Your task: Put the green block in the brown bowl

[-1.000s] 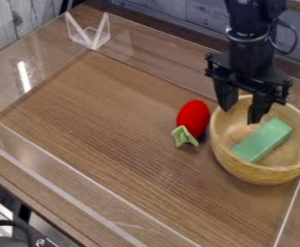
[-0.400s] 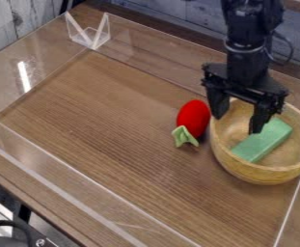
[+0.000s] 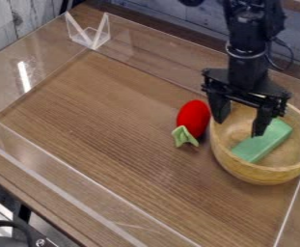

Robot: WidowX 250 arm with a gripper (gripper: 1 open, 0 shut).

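Camera view: green block (image 3: 263,143) lying inside brown bowl (image 3: 230,161) near table's right edge; gripper (image 3: 244,115) spread wide above, empty.

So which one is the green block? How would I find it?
Look at the wooden table, then the round tan brown bowl on its right side. The green block lies inside it: flat, long and mint green, unlike the red strawberry toy beside the bowl.

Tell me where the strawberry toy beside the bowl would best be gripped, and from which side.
Probably from straight above, with the fingers closing across the red body of the strawberry toy at its widest part. It lies on the wooden table, leaves low at the near-left end and thin, so they offer little purchase. The wooden bowl sits close on its right, so keep that finger clear of the rim.
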